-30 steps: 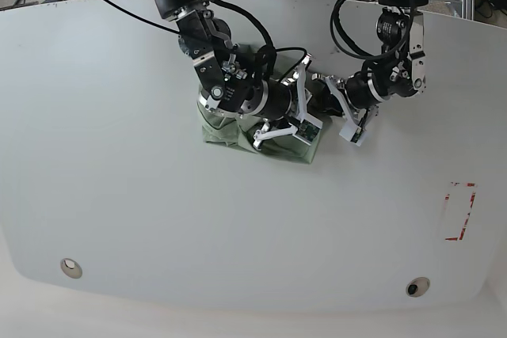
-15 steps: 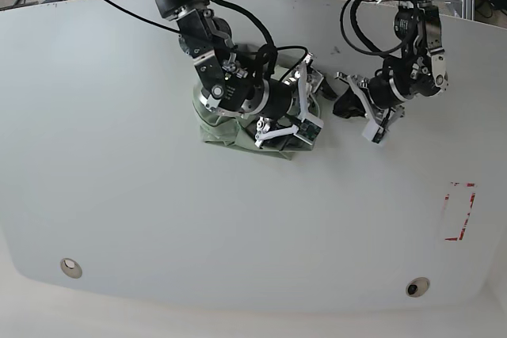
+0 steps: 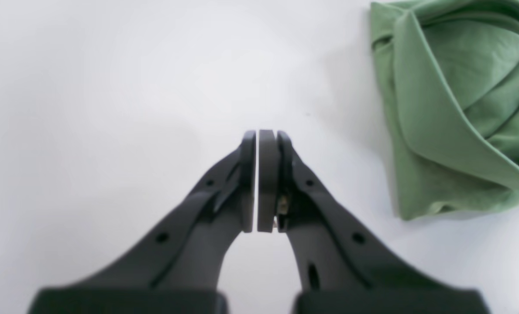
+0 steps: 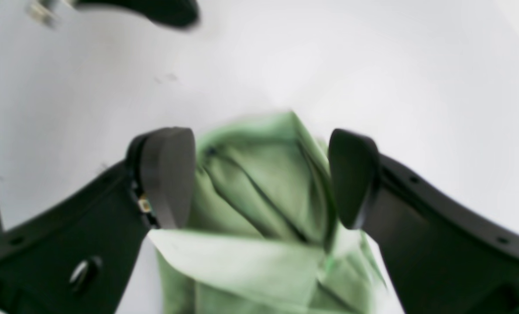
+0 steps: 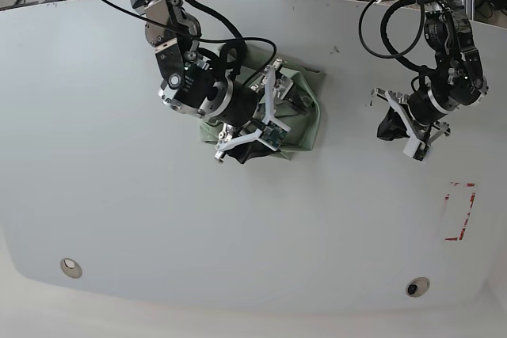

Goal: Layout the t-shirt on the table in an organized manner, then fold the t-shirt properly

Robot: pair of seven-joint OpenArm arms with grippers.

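Sitting on a white tabletop (image 5: 103,195), a folded sage-green polo shirt (image 5: 305,112) lies just above centre. At its nine o'clock side the right end effector (image 5: 249,120) hovers, jaws spread, gripping nothing. At three o'clock, well apart, the left end effector (image 5: 396,120) is closed, empty. Retreating upward would likely avoid snagging folds.

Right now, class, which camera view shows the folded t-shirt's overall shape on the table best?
The base view: it takes in the whole t-shirt bundle on the table, though the right arm overlaps part of it. The left wrist view shows only one folded side, sharply. The right wrist view shows a blurred patch between its open fingers.
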